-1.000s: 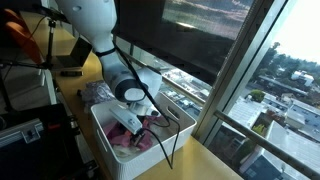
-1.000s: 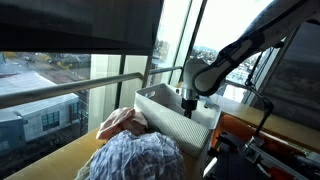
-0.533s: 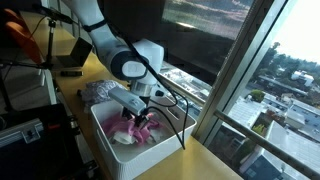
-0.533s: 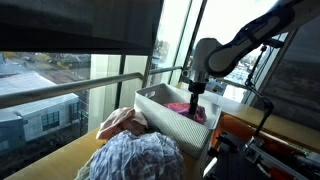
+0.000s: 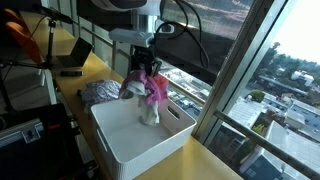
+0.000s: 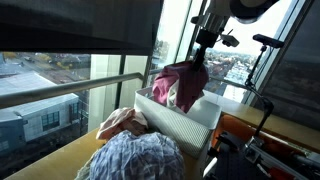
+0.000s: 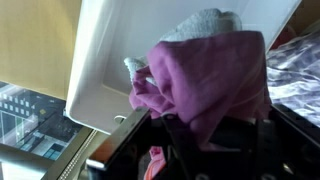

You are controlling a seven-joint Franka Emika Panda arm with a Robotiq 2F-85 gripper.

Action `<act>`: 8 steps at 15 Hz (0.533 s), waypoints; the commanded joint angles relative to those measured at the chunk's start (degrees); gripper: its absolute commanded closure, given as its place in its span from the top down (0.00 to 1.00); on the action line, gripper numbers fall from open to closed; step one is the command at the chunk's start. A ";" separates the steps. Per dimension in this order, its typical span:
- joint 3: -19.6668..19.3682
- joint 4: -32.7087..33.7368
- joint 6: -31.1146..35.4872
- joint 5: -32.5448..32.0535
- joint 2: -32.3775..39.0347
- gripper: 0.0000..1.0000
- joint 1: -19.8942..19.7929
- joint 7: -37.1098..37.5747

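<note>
My gripper [image 5: 146,66] is shut on a bundle of pink and white cloth [image 5: 150,92] and holds it up above the white bin [image 5: 125,140]. In an exterior view the gripper [image 6: 200,62] grips the top of the pink cloth [image 6: 178,87], which hangs over the bin [image 6: 172,120]. The wrist view shows the pink cloth [image 7: 205,80] filling the space at the gripper [image 7: 205,128], with a white piece [image 7: 205,24] behind it and the bin [image 7: 115,55] below. The fingertips are hidden by cloth.
A blue plaid cloth [image 6: 135,158] and a peach cloth [image 6: 118,122] lie on the yellow counter [image 6: 60,160] beside the bin. Large windows [image 5: 260,80] run along the counter. Cables and equipment [image 5: 30,50] stand at the counter's end.
The gripper closed on the cloth inside the bin and has risen well above it, lifting the pink and white bundle out. The bin's floor now shows bare.
</note>
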 commanded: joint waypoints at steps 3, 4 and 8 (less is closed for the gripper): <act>4.16 2.58 -6.93 -1.28 -8.78 0.00 5.57 4.34; 4.94 2.42 -7.61 -1.13 -9.84 0.00 6.47 4.76; 8.11 -0.44 -7.20 -1.35 -11.05 0.00 9.74 7.48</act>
